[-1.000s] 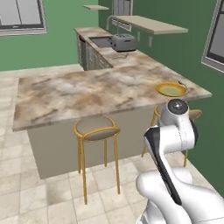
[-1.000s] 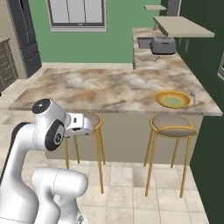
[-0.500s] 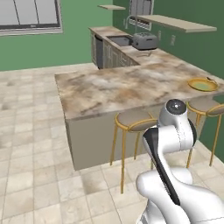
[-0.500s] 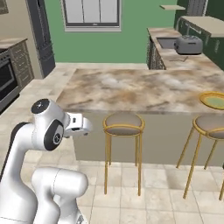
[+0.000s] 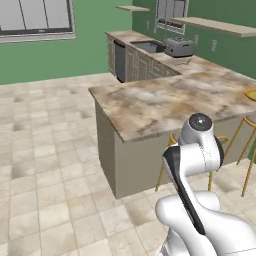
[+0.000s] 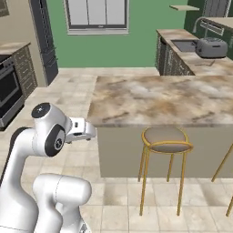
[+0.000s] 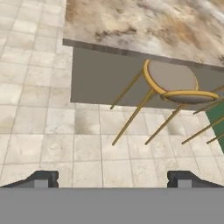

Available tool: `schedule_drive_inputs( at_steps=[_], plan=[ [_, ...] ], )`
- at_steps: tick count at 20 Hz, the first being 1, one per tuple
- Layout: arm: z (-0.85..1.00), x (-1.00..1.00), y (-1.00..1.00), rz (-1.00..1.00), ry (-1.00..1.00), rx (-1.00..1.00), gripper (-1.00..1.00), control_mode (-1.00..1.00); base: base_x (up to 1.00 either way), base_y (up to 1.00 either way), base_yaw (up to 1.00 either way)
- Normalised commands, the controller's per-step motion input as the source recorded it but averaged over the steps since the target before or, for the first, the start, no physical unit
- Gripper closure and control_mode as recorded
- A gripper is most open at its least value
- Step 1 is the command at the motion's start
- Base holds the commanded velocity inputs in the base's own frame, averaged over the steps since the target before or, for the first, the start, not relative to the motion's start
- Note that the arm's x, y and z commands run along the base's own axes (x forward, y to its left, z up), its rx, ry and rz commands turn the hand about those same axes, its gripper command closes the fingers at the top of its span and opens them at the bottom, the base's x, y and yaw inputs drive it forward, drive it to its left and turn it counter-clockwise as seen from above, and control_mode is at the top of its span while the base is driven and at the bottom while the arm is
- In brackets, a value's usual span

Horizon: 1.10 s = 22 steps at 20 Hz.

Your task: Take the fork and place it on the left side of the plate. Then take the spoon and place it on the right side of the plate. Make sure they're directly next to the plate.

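**Q.** Where does the plate (image 5: pixel 249 94) lie in relation to the gripper (image 7: pixel 112 179)?

**A.** In the left base view a yellow rim sits at the extreme right edge, on top of the marble counter (image 5: pixel 165 102). The plate is thus far along the counter to the right. It is well apart from the arm, which is folded in front of the counter's near wall.

**Q.** Which way does the gripper face, and how do its jaws stand?

**A.** The hand view looks forward and down at the tiled floor, the counter's grey side wall and a gold-legged stool (image 7: pixel 171 78). The two dark tips stand spread wide at the bottom of that view, with nothing between them. The gripper is above the level of the countertop and carries nothing.

**Q.** And the fork, the first thing to be taken?

**A.** Its place and its long axis cannot be told from these pictures, and the same holds for the spoon. The stretch of countertop nearest the arm appears bare marble.

**Q.** On what relation, then, does the coming move turn?

**A.** Judged from the layout, it turns on the offset to the right. The work area around the plate lies rightward of the arm and below the gripper's present height. The base would probably have to close that sideways gap before any reach. The line of the fork's handle, which fixes the wrist angle, can only be read once the cutlery is near.
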Motion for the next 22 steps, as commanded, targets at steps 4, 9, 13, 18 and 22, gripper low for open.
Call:
schedule_drive_inputs(
  at_steps=[4,9,13,18,22],
  plan=[
    [0.0,0.0,0.0,0.0,0.0,0.0,-1.0,1.0,0.7,0.96,-0.23],
    [0.0,0.0,0.0,0.0,0.0,0.0,-1.0,1.0,0.65,0.99,-0.29],
    [0.0,0.0,0.0,0.0,0.0,0.0,-1.0,1.0,0.65,1.0,-0.4],
    [0.0,0.0,0.0,0.0,0.0,0.0,-1.0,1.0,0.71,0.96,-0.48],
    [0.0,0.0,0.0,0.0,0.0,0.0,-1.0,1.0,0.71,1.0,-0.52]
  ],
)
